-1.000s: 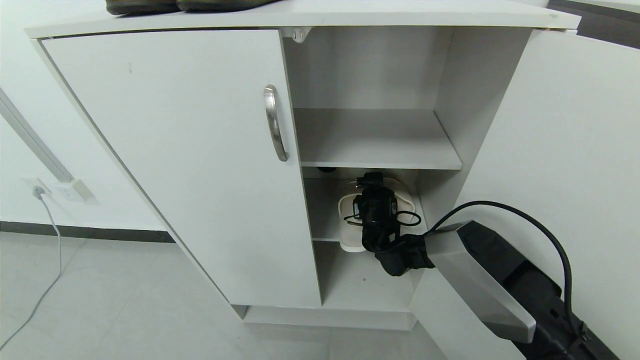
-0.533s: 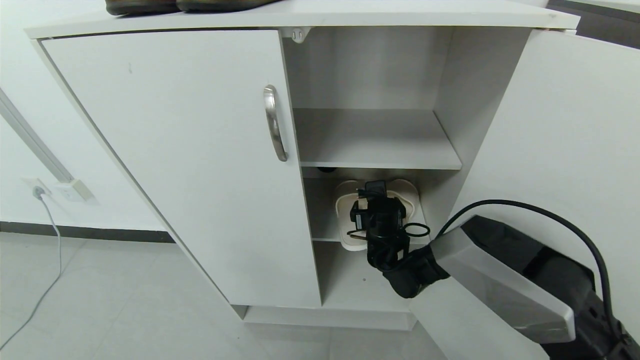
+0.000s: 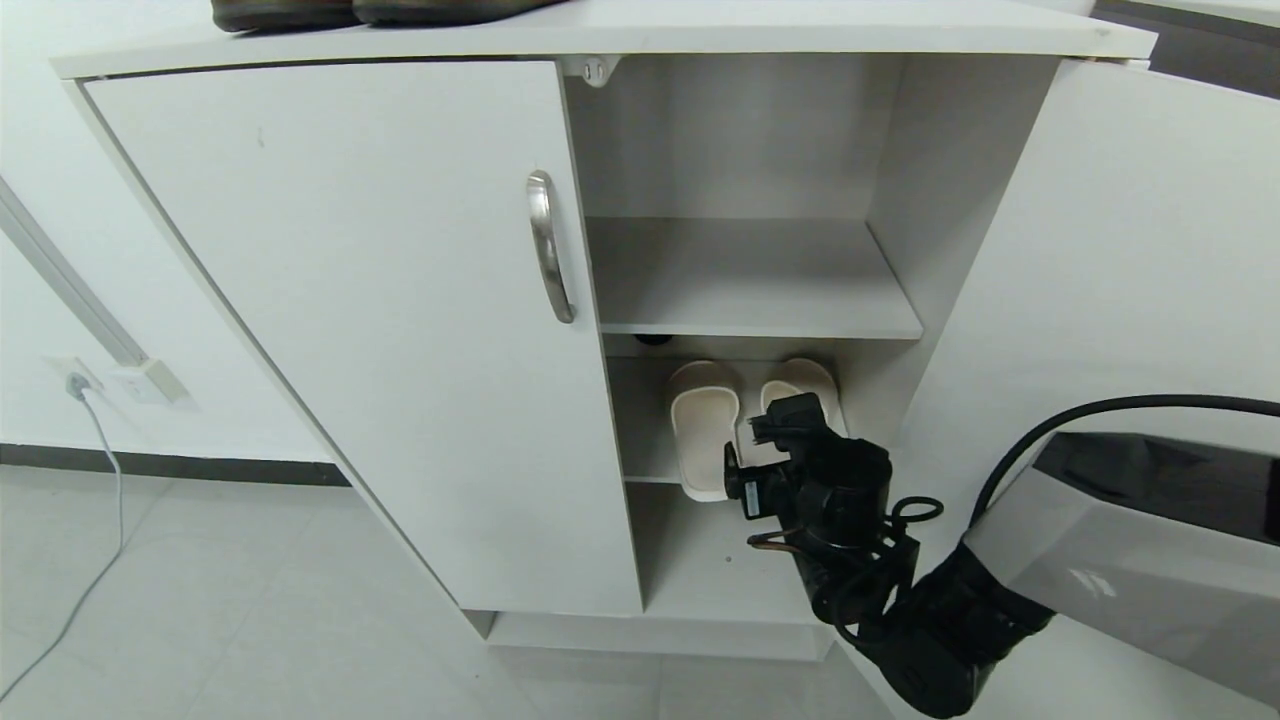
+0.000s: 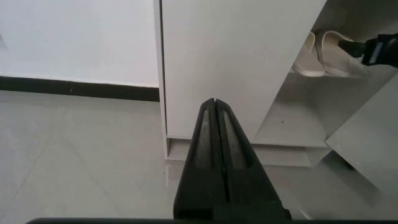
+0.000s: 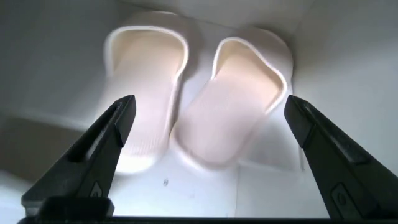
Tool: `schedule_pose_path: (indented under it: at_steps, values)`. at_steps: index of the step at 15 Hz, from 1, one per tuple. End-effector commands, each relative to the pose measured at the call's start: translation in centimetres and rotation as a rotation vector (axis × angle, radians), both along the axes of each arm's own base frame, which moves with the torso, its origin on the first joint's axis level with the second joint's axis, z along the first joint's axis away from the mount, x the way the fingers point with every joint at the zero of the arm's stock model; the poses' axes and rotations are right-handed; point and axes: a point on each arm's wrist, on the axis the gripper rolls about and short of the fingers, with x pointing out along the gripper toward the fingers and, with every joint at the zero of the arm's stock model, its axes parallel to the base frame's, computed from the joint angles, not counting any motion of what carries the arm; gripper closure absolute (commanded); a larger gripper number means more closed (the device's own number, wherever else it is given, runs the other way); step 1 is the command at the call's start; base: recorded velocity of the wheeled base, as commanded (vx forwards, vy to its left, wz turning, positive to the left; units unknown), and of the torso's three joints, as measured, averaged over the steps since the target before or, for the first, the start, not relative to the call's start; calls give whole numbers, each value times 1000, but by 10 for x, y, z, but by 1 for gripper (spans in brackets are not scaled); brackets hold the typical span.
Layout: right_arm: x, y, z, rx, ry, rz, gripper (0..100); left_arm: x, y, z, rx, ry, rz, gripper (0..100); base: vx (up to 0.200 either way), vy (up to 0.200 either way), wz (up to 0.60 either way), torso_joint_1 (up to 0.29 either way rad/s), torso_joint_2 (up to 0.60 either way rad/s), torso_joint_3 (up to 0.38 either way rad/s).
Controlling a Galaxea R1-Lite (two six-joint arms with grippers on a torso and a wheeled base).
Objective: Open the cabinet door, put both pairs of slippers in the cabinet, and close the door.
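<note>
Cream slippers (image 3: 705, 428) lie side by side on the middle shelf (image 3: 648, 440) of the cabinet (image 3: 760, 130), toes toward the back. The right door (image 3: 1120, 250) stands open (the left door (image 3: 320, 260) is closed). Your right pincer (image 5: 208, 106) hangs just before that shelf, spread wide and empty. Your left pincer (image 4: 214, 106) is clenched on nothing, low before the closed door. Dark slippers (image 3: 380, 10) sit on the cabinet top.

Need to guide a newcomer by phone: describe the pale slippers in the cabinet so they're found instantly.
Find the white cabinet with its right door open. On the lower of its two shelves lies a pair of cream slippers, side by side. Unlike the dark pair on top, they are pale and inside.
</note>
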Motion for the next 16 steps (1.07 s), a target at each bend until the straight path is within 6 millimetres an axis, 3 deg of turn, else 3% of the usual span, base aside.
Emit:
schedule_pose_path:
  at_steps: [1, 5, 13, 16]
  values:
    - [-15, -4, 16, 15, -15, 28, 0, 0, 0, 0, -2, 2, 0, 100, 0, 0, 0, 0, 0, 0]
    - [-25, 6, 14, 8, -7, 66, 0, 0, 0, 0, -2, 2, 0, 100, 0, 0, 0, 0, 0, 0]
    - [-31, 9, 9, -2, 5, 81, 0, 0, 0, 0, 2, 2, 0, 100, -200, 0, 0, 3, 3, 4]
    - [-31, 8, 9, -5, 7, 81, 0, 0, 0, 0, -2, 2, 0, 100, 0, 0, 0, 0, 0, 0]
